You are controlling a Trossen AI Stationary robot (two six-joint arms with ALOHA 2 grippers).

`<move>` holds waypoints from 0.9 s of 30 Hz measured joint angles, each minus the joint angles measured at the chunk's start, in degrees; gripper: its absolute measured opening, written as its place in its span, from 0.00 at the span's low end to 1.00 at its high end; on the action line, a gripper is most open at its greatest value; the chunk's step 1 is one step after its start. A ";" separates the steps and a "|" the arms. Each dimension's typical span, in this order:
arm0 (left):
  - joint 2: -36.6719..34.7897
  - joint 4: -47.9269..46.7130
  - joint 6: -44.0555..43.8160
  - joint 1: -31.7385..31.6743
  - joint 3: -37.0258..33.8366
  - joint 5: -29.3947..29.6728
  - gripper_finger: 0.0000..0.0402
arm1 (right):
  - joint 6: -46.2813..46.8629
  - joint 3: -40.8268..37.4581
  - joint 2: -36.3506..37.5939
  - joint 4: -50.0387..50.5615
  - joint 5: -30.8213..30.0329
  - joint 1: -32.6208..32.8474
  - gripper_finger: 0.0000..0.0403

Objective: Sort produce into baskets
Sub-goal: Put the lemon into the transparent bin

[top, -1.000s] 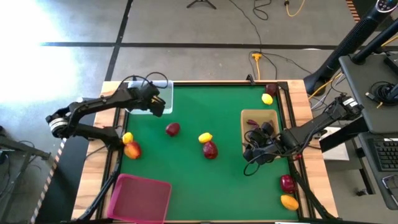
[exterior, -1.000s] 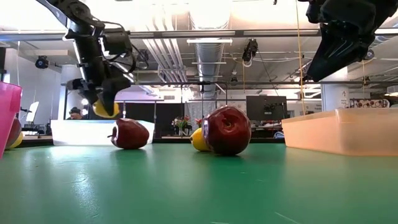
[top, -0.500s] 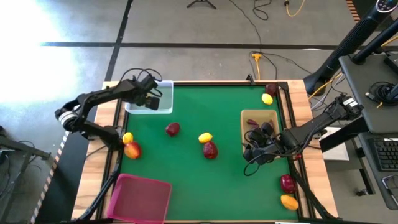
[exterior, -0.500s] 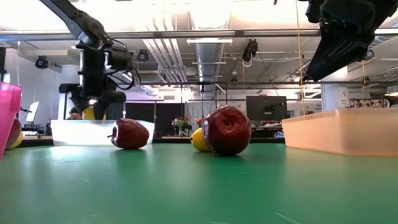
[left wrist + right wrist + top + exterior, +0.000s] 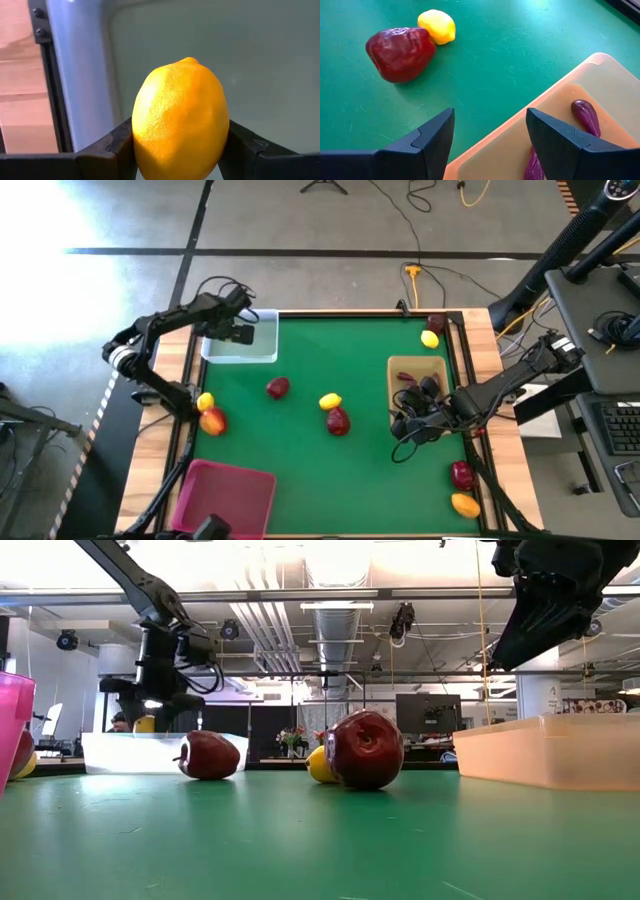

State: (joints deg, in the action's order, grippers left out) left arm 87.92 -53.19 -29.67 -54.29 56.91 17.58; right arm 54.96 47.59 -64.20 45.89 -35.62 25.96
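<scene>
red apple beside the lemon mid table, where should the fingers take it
Grip the red apple across its round body, coming straight down. It lies tipped with its stem hollow sideways, and the lemon touches its far side, so close the fingers along the free flanks.

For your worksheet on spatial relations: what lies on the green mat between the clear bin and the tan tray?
In the high view, between the clear bin and the tan tray: a red fruit, a lemon, another red fruit.

table (image 5: 360, 470): green top, wood rim | bins: clear bin (image 5: 243, 352), pink bin (image 5: 225, 498), tan tray (image 5: 400, 367) | loose: lemons (image 5: 330, 401), red fruits (image 5: 338, 421)
</scene>
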 joint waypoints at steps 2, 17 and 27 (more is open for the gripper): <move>1.43 -0.36 -0.40 -0.13 0.58 1.02 0.48 | -0.04 0.00 0.00 -0.04 0.00 0.00 0.60; 8.28 -4.13 -0.53 -0.91 4.56 3.14 0.57 | 0.00 0.00 0.00 -0.39 -0.01 0.00 0.60; 7.43 -7.84 1.62 -1.13 8.32 4.35 0.57 | 0.03 0.00 0.00 -0.39 0.00 0.00 0.60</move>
State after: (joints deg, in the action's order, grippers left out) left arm 95.35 -61.04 -28.05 -55.42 65.23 21.93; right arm 54.98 47.59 -64.20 45.50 -35.62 25.96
